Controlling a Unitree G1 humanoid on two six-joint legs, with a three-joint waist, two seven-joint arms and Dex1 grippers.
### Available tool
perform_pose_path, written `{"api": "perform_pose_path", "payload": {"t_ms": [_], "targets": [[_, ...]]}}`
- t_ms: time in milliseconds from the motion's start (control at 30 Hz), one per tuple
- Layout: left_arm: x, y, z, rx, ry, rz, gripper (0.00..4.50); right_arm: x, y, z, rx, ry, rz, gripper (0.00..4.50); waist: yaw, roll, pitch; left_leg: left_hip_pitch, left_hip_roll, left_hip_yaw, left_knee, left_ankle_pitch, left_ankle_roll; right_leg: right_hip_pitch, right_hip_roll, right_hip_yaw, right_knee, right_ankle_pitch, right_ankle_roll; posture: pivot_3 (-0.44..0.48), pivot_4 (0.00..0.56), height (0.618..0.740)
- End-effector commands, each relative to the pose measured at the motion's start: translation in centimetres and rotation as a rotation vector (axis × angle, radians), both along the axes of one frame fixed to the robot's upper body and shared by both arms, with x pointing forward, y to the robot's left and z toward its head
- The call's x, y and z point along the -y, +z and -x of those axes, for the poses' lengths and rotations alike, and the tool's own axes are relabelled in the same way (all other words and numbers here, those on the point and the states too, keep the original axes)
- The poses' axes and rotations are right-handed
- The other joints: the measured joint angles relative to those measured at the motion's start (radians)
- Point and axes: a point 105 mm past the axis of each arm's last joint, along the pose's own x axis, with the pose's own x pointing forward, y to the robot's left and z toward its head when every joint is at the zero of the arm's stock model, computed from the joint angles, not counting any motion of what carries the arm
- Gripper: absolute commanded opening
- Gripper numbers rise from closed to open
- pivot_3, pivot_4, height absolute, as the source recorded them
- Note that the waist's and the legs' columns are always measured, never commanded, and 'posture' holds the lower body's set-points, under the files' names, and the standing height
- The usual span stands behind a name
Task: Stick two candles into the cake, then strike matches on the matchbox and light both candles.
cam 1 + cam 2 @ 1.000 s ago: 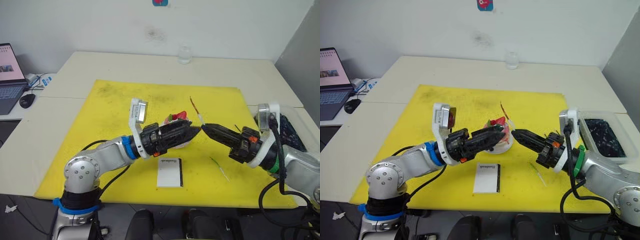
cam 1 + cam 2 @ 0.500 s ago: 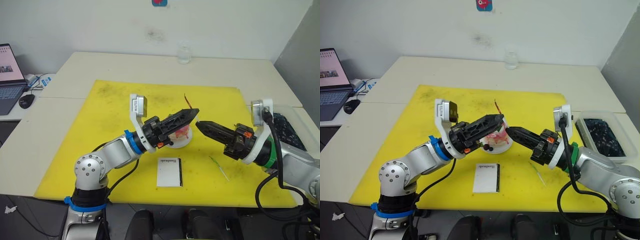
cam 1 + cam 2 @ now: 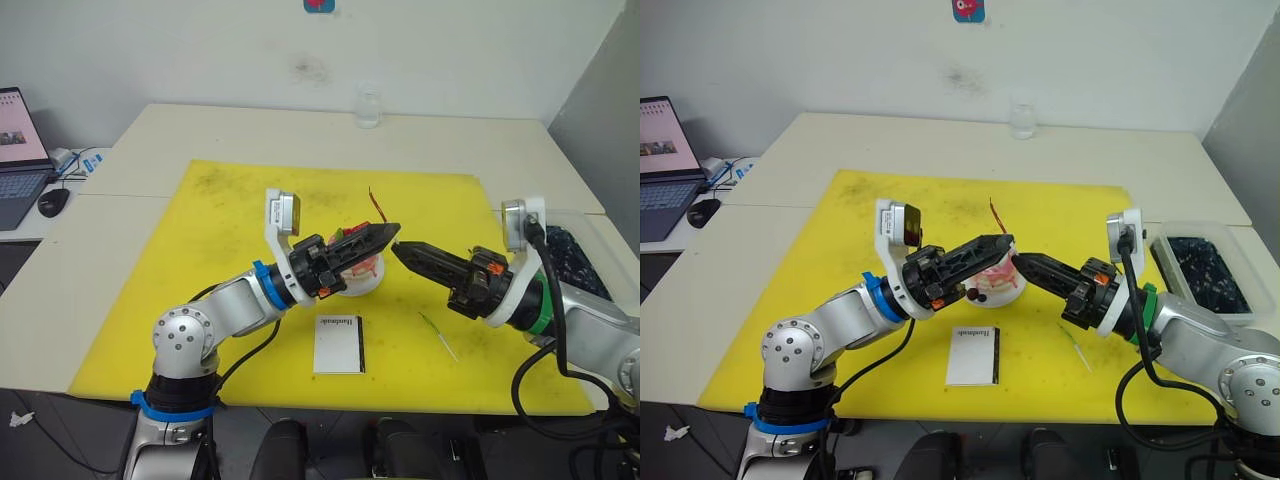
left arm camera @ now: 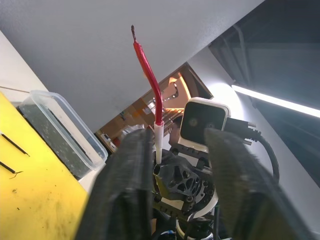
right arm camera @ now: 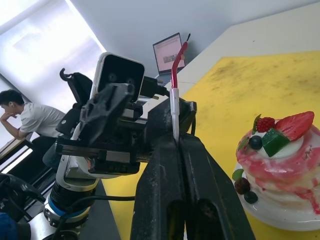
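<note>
Yellow mat [image 3: 230, 215] on pale table [image 3: 250, 125], laptop [image 3: 20, 150] far left, white wall behind.

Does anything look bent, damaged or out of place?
The red candle pinched in the right gripper is bent: its red part curves sideways above the pale end instead of running straight.

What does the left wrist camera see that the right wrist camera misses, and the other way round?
Left wrist view: the clear tub of dark bits and two matches. Right wrist view: the cake, a laptop and a seated person. Shared: the red candle, held in the shut right gripper.
</note>
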Motion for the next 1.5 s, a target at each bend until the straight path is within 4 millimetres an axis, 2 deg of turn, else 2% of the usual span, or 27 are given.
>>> {"api": "perform_pose_path", "payload": {"t_ms": [33,100,133,567,700,767,1400,1500], "targets": [[0.38,0.69,0.48,0.034,-0.027,0.021,0.64,-0.2,0.83,0.55,0.03,0.024,-0.021,0.0,0.0,0.0,0.0,0.0,0.0,0.0,0.0,0.0,0.0,0.0,0.0,0.0,0.0,0.0,0.0,0.0,0.15,0.74],[0.49,0.57,0.52,0.035,-0.031,0.018,0.08,-0.2,0.83,0.6,0.03,0.026,-0.02,0.0,0.0,0.0,0.0,0.0,0.0,0.0,0.0,0.0,0.0,0.0,0.0,0.0,0.0,0.0,0.0,0.0,0.15,0.74],[0.54,0.53,0.54,0.035,-0.033,0.018,0.04,-0.2,0.83,0.61,0.03,0.027,-0.02,0.0,0.0,0.0,0.0,0.0,0.0,0.0,0.0,0.0,0.0,0.0,0.0,0.0,0.0,0.0,0.0,0.0,0.15,0.74],[0.37,0.2,0.4,0.03,-0.018,0.023,0.04,-0.11,0.91,0.39,0.036,0.023,-0.014,0.0,0.0,0.0,0.0,0.0,0.0,0.0,0.0,0.0,0.0,0.0,0.0,0.0,-0.001,0.0,0.0,0.0,0.15,0.74],[0.22,-0.12,0.3,0.034,-0.008,-0.001,1.06,-0.02,0.89,0.29,0.037,0.018,-0.012,0.0,0.0,0.0,0.0,-0.001,0.0,0.0,0.0,0.0,0.0,-0.001,0.0,0.0,-0.001,0.0,0.0,0.0,0.15,0.74],[0.03,0.02,0.28,0.033,-0.011,0.008,1.72,-0.01,0.87,0.27,0.037,0.017,-0.011,0.0,0.0,0.0,0.0,-0.001,0.0,0.0,0.0,0.0,0.0,-0.001,0.0,0.0,-0.001,0.0,0.0,0.0,0.15,0.74],[0.27,0.63,0.06,-0.006,-0.061,0.091,1.72,-0.14,0.74,0.35,0.034,0.029,-0.001,0.0,0.0,0.0,0.0,-0.001,0.0,0.0,0.0,0.0,0.0,-0.001,0.0,0.0,-0.001,0.0,0.0,0.0,0.15,0.74],[0.35,0.64,-0.01,-0.003,-0.062,0.09,1.14,-0.14,0.73,0.34,0.034,0.028,0.0,0.0,0.0,0.0,0.0,-0.002,0.0,0.0,0.0,0.0,0.0,-0.001,0.0,0.0,-0.002,0.0,0.0,0.0,0.15,0.74]]}}
